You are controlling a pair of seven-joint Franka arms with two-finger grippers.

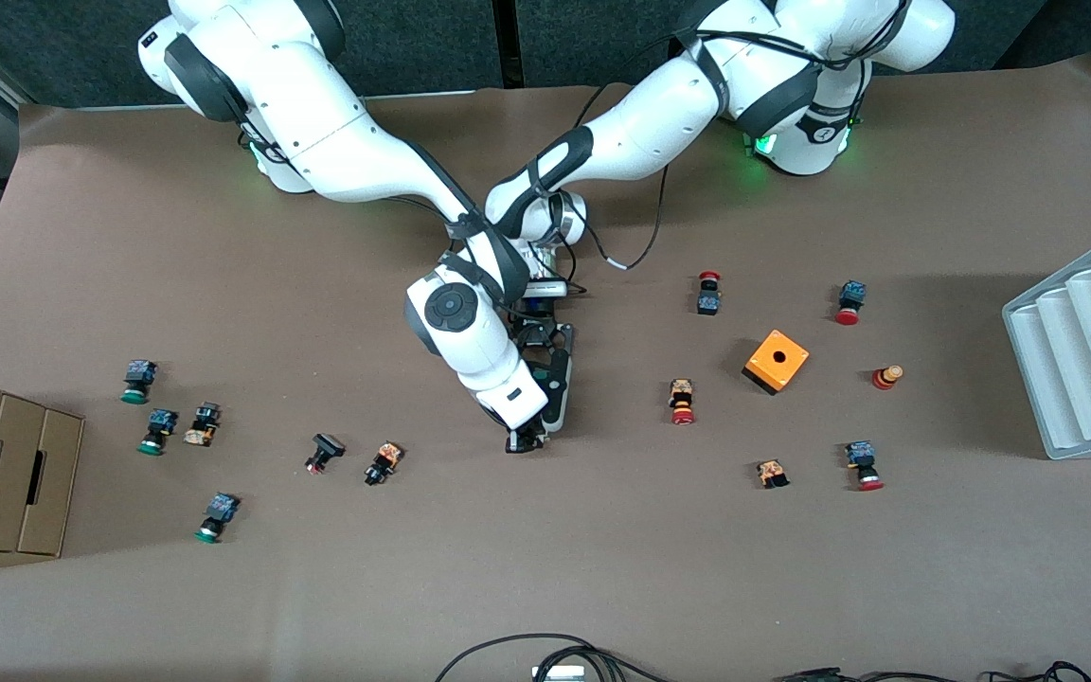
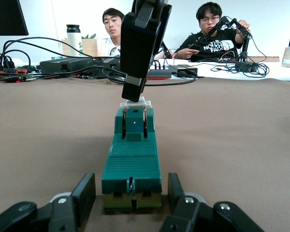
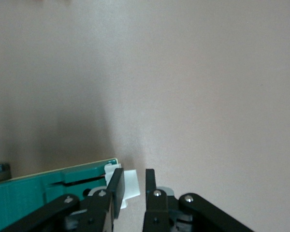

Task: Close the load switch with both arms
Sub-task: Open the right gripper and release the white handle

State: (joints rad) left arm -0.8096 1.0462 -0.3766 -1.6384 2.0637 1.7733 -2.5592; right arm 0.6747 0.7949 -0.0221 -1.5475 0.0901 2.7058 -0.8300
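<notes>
Looking across the bench (image 1: 602,568), we see brown paper covering it from end to end, with dark panels along the edge where the arms are mounted. In the left wrist view a white desk with cables, a flask and two seated people (image 2: 210,29) lies past the bench edge.

Our left hand (image 2: 131,198) sits low at mid-bench, part open around the near end of the load switch (image 2: 132,166), one finger on each side of the green block. The switch lies flat on the paper, its white piece (image 2: 135,102) at the end away from that hand. Our right hand (image 1: 525,441) comes down onto that white end, fingers part shut with the white piece (image 3: 130,183) between them.

Toward the right arm's end of the bench from the hands stands a cardboard box (image 1: 1,474) with three compartments; we cannot see anything in them. Toward the left arm's end rests a grey tray (image 1: 1081,350) with long ridged channels that look bare. Between that tray and the hands sits an orange box (image 1: 777,360) with a hole on top, and small push buttons (image 1: 681,401) lie scattered on both sides.
</notes>
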